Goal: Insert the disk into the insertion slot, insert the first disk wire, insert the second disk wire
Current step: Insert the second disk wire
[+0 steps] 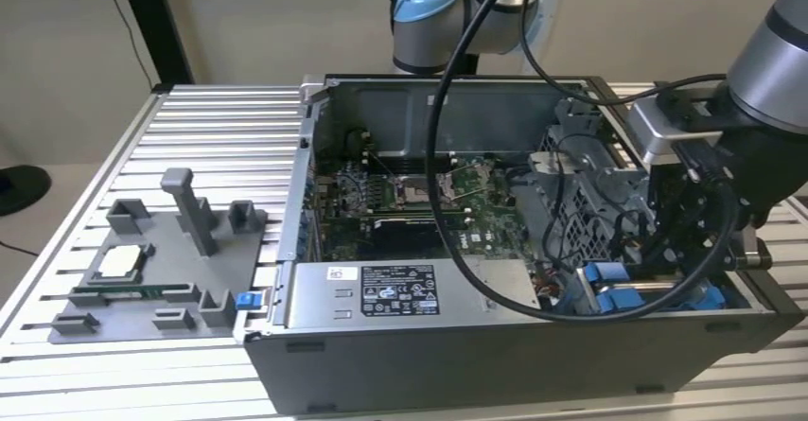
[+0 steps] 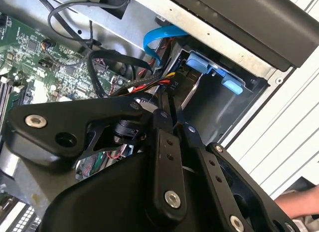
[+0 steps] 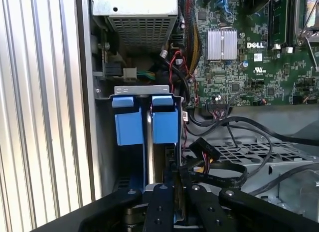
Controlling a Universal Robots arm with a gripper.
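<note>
The disk (image 3: pixel 148 142) stands on edge inside the insertion slot (image 3: pixel 144 90), and its blue carrier tabs (image 3: pixel 128 123) show at the bay's mouth. In the exterior view the blue tabs (image 1: pixel 608 274) sit at the case's front corner on that view's right. My gripper (image 3: pixel 175 186) hovers just behind the tabs. Its fingers (image 2: pixel 164 142) are pressed together on a black connector (image 2: pixel 170 86) that ends a bundle of red, yellow and black wires. A flat blue cable (image 2: pixel 152 42) curls loose beside the bay.
The open computer case (image 1: pixel 417 364) holds a green motherboard (image 3: pixel 259 47) and a labelled power supply (image 1: pixel 397 293). Loose black cables (image 3: pixel 234 142) cross near the bay. A grey fixture tray (image 1: pixel 151 279) lies on the exterior view's left. A hand (image 2: pixel 296 207) rests outside the case.
</note>
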